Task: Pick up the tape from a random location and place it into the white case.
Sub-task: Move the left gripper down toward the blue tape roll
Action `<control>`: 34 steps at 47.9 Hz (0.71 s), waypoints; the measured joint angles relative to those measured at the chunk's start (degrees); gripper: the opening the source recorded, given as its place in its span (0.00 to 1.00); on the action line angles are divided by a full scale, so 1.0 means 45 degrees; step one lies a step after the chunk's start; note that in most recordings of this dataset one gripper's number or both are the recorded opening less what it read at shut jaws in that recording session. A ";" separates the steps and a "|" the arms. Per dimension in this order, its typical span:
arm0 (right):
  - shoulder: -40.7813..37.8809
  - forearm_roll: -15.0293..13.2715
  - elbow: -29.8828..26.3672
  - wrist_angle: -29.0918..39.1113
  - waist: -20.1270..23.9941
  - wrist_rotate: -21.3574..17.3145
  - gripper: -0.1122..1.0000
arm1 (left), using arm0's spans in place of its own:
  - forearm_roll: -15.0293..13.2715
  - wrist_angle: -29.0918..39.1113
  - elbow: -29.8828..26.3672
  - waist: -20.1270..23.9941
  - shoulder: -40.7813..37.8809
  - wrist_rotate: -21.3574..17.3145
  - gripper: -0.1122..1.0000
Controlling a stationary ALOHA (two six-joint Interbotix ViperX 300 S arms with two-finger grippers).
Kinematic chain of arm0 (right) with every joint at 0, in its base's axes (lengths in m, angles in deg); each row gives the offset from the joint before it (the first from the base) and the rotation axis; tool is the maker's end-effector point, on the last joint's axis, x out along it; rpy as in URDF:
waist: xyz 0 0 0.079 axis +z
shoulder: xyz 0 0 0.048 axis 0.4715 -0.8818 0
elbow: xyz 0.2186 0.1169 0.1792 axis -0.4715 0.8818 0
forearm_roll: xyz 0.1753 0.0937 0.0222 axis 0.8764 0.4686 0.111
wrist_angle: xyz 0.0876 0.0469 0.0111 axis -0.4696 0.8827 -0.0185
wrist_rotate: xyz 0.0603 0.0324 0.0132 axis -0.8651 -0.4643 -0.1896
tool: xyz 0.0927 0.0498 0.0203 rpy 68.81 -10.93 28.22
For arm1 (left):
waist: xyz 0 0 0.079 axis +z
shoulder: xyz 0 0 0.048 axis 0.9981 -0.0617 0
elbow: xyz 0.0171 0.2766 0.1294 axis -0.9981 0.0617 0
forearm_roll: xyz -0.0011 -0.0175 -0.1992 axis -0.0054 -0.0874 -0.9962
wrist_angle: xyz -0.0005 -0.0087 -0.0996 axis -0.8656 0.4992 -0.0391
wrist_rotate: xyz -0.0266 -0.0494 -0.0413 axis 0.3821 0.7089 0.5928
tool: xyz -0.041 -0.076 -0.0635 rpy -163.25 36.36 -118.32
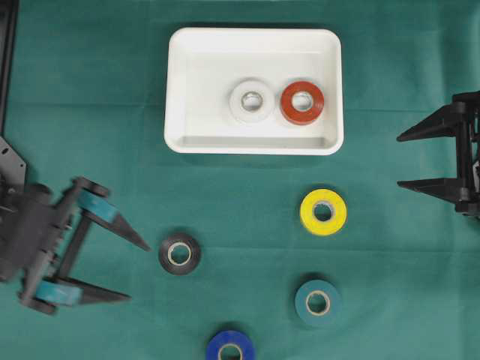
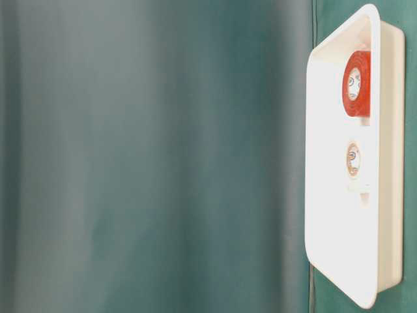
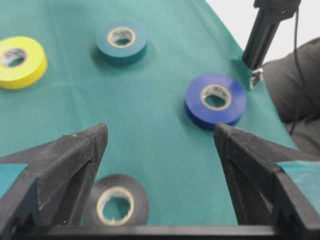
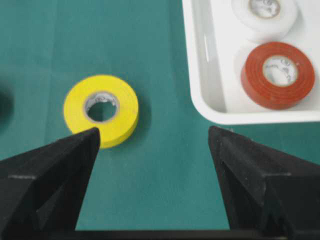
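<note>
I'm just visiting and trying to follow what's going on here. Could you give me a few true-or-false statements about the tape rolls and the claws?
1. Two rolls lie in the white case: true, the white tape and red tape.
2. The yellow tape is in the case: false, it lies on the cloth.
3. The left gripper holds the black tape: false, it is open and empty.
4. The right gripper is open: true.

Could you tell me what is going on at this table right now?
Two robot arms are sorting tape rolls into the white case. A white roll and a red roll already lie inside. The left gripper is open and empty, pointing at the black roll. The right gripper is open beside the case. Yellow, teal and blue rolls lie on the cloth.
</note>
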 measured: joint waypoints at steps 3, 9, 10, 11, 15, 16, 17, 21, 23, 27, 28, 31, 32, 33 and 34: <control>-0.0020 0.0000 -0.0020 0.0000 0.0020 0.0000 0.84 | 0.0000 0.0000 -0.0586 -0.0020 -0.0703 -0.0020 0.87; 0.0000 0.0000 -0.0020 0.0020 0.0000 0.0020 0.84 | -0.0020 0.0000 -0.1973 -0.0020 -0.2246 -0.0078 0.87; -0.0020 0.0000 -0.0020 0.0020 0.0000 0.0020 0.84 | -0.0020 0.0000 -0.2207 -0.0020 -0.2441 -0.0078 0.87; 0.0000 -0.0020 -0.0020 0.0020 0.0000 0.0020 0.84 | -0.0020 0.0000 -0.2402 -0.0020 -0.2637 -0.0098 0.87; 0.0000 0.0000 -0.0020 0.0020 0.0000 0.0020 0.84 | -0.0020 0.0078 -0.3164 0.0000 -0.3320 -0.0117 0.87; 0.0000 0.0000 -0.0020 0.0020 0.0020 0.0020 0.84 | 0.0000 0.0117 -0.3320 -0.0020 -0.3477 -0.0117 0.87; -0.0020 -0.0020 -0.0020 0.0020 0.0000 0.0020 0.84 | -0.0020 0.0176 -0.3496 -0.0020 -0.3633 -0.0117 0.87; -0.0020 0.0000 0.0000 0.0020 0.0000 0.0020 0.84 | -0.0020 0.0371 -0.4199 -0.0039 -0.4180 -0.0117 0.87; 0.0000 0.0000 -0.0020 0.0020 0.0000 0.0020 0.84 | 0.0000 0.0469 -0.4473 -0.0039 -0.4395 -0.0117 0.87; -0.0020 -0.0020 -0.0020 0.0020 0.0000 0.0020 0.84 | 0.0000 0.0645 -0.5039 -0.0117 -0.4805 -0.0117 0.87; -0.0020 -0.0020 -0.0020 0.0020 0.0000 0.0000 0.84 | 0.0000 0.0684 -0.5137 -0.0137 -0.4883 -0.0117 0.87; 0.0000 0.0000 -0.0020 0.0000 0.0000 0.0020 0.84 | -0.0020 0.0820 -0.5469 -0.0176 -0.5098 -0.0117 0.87; 0.0000 0.0000 -0.0020 0.0020 0.0000 0.0020 0.84 | 0.0000 0.0859 -0.5566 -0.0195 -0.5156 -0.0117 0.87; -0.0020 -0.0020 -0.0020 0.0020 0.0000 0.0020 0.84 | 0.0000 0.0898 -0.5645 -0.0195 -0.5215 -0.0117 0.87; 0.0000 -0.0020 -0.0020 0.0020 0.0000 0.0039 0.84 | -0.0020 0.0957 -0.5723 -0.0195 -0.5254 -0.0117 0.87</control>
